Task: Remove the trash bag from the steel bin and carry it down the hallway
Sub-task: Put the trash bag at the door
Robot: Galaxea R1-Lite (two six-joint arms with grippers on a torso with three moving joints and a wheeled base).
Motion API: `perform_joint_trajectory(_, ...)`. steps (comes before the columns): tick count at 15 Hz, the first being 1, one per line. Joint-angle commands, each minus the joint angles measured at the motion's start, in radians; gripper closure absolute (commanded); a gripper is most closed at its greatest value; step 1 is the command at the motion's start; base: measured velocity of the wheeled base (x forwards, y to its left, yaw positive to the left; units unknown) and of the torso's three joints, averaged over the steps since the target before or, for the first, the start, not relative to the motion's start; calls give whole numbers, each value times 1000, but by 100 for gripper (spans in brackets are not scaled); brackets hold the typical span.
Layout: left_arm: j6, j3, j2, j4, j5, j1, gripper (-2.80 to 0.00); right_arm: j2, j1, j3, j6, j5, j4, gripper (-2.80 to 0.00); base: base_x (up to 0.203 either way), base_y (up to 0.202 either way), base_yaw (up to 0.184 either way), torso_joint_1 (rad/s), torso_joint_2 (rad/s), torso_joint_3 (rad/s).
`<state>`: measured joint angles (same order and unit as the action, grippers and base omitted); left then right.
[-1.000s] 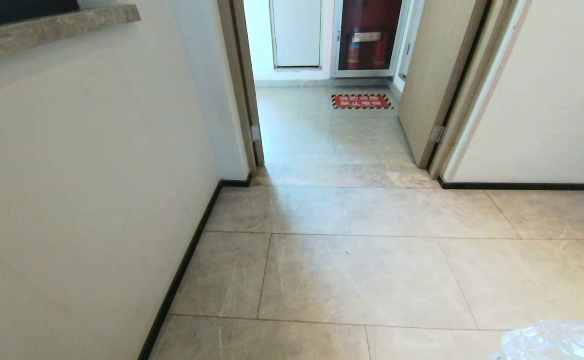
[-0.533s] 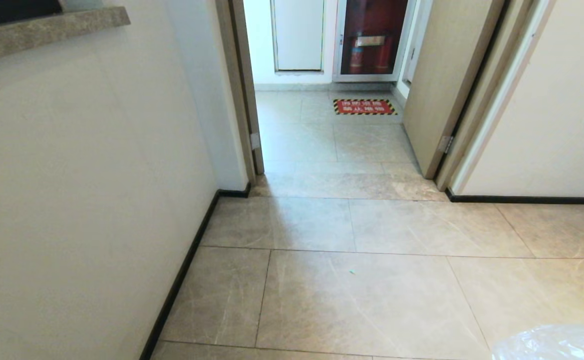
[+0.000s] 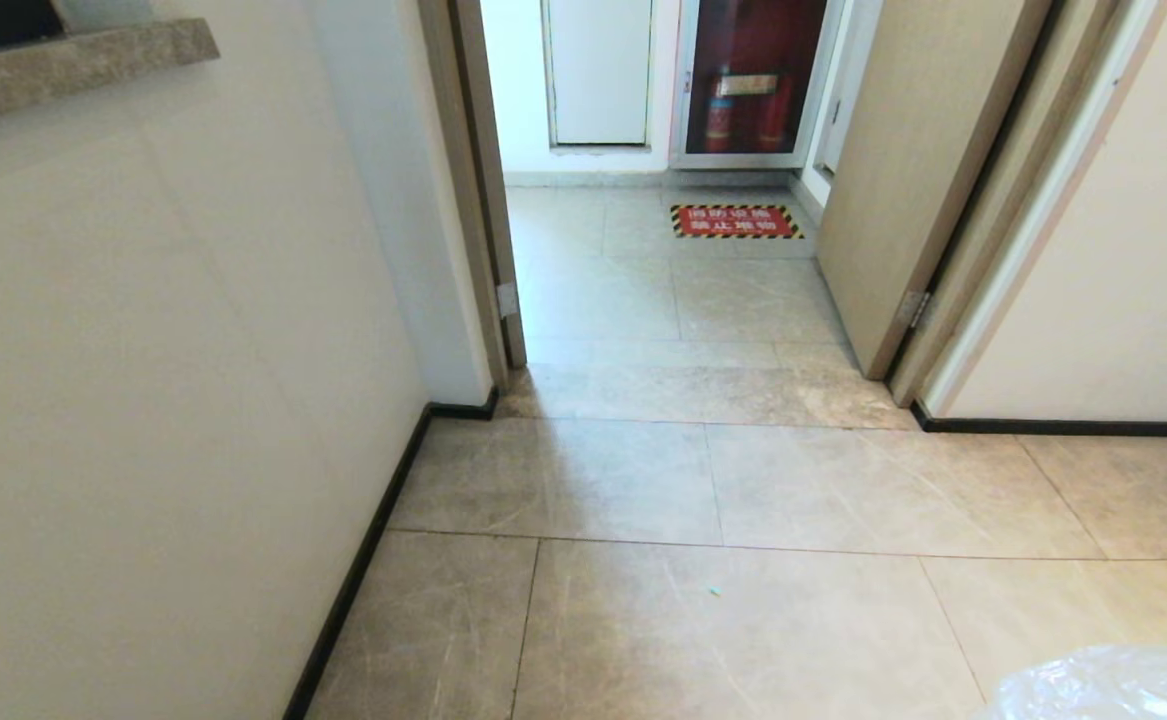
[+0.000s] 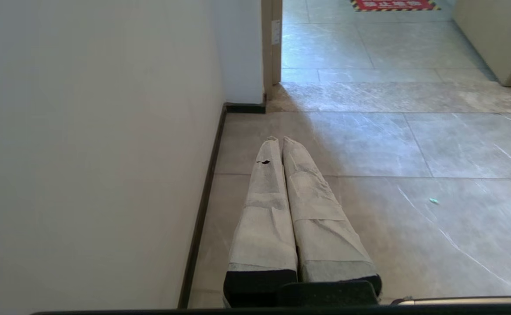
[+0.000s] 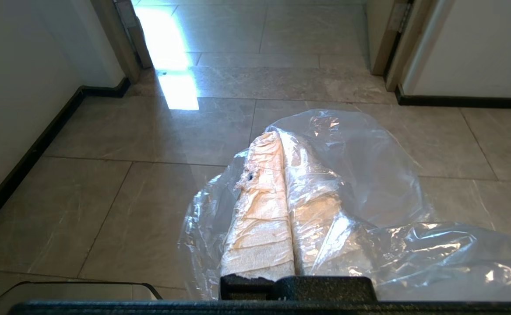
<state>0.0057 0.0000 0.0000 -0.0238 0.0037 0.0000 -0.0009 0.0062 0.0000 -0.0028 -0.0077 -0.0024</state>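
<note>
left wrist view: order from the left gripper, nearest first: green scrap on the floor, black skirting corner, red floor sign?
From the left gripper, shut and empty:
1. Green scrap, off to the side on the tiles.
2. Black skirting corner, farther ahead by the wall.
3. Red floor sign, far beyond the doorway.

Open tiled floor [image 3: 743, 600] of the hallway [image 3: 663, 300] runs ahead to a doorway between the brown door frame [image 3: 483, 200] and an open door [image 3: 903, 170]; the pale wall [image 3: 163, 400] crowds the left, another wall [image 3: 1133, 300] closes the right
</note>
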Motion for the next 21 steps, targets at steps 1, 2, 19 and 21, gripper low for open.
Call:
perform_joint_trajectory(1,0,11,0,-1,1,0,0,1,0,0,0,0,-1,0,192,0,0,7,-2,2)
perform_joint_trajectory(2,0,11,0,-1,1,0,0,1,0,0,0,0,-1,0,193,0,0,2,0,5)
perform_joint_trajectory(19,2,11,0,1,1,0,0,1,-1,0,0,0,-1,0,191,0,1,3,2,2)
perform_joint_trajectory(21,3,12,0,1,1,0,0,1,0,0,0,0,-1,0,49,0,3,2,4,1)
